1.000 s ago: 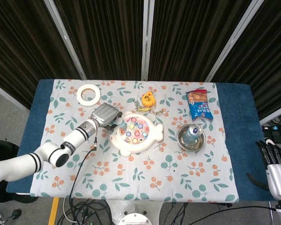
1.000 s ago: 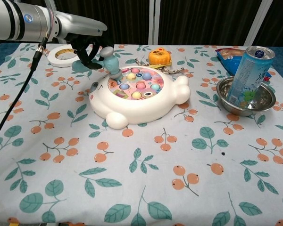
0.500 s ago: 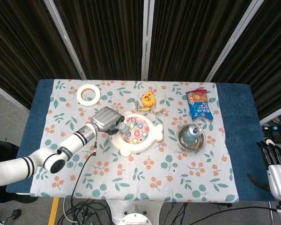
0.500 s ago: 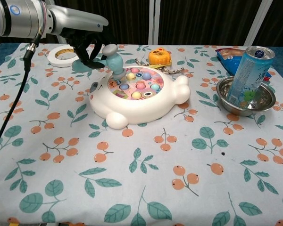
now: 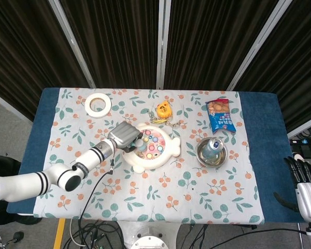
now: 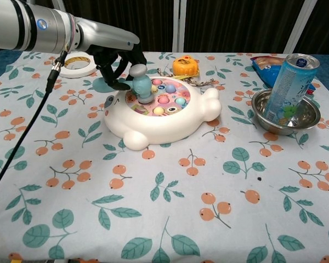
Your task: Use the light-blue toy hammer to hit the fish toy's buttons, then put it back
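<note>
Gripping 1 hammer [image 6: 140,82], left hand [image 6: 114,61] over 1 fish toy [image 6: 160,111].

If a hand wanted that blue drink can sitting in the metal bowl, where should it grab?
Probably around the can's upper body, coming from the side or above. It stands roughly upright, leaning slightly, and the bowl's rim hides its base, so only the upper part is free.

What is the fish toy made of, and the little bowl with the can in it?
The fish toy looks like smooth, glossy plastic: a cream-white shell with soft highlights and pastel buttons on a pink top. The bowl looks like polished metal, probably steel, since its silvery rim shines and mirrors the can, which looks like printed metal too.
</note>
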Motion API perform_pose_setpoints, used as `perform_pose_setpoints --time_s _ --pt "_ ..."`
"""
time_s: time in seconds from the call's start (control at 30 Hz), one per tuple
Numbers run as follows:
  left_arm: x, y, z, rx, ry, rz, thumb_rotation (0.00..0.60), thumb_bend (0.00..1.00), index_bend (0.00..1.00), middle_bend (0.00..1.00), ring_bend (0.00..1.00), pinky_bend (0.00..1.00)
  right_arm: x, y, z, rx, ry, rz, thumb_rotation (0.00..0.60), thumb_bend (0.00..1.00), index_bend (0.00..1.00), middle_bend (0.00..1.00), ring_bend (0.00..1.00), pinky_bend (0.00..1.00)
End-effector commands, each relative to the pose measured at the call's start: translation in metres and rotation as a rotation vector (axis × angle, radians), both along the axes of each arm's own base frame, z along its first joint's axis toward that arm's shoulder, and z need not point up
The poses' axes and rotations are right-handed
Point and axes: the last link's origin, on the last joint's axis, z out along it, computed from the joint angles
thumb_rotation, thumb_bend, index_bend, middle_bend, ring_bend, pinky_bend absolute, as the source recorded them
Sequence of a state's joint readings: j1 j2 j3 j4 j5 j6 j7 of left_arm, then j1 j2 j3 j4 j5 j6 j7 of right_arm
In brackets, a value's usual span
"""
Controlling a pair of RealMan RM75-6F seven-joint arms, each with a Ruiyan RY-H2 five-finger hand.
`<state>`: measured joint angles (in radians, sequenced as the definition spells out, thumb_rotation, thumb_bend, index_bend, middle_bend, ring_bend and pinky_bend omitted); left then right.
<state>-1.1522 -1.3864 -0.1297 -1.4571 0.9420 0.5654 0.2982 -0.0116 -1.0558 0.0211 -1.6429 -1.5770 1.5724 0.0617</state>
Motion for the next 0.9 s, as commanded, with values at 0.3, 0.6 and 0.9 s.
perform_pose_setpoints --time_s 0.3,0.6,0.9 --pt "0.01 0.002 -0.002 0.031 0.062 -0.019 0.6 0.57 0.57 0.63 0.54 0.72 -0.002 0.001 0.001 -0.003 -0.004 -0.004 0.6 0.07 0.0 0.08 0.0 0.0" --pt "0.023 -0.001 0.001 0.05 0.082 -0.052 0.6 0.57 0.57 0.63 0.54 0.73 -0.005 0.002 0.001 -0.004 -0.009 -0.009 0.6 0.07 0.0 0.08 0.0 0.0" --pt "0.042 -0.003 -0.005 0.062 0.123 -0.1 0.6 0.57 0.57 0.63 0.54 0.73 -0.006 0.002 0.001 -0.005 -0.011 -0.015 0.6 0.07 0.0 0.08 0.0 0.0"
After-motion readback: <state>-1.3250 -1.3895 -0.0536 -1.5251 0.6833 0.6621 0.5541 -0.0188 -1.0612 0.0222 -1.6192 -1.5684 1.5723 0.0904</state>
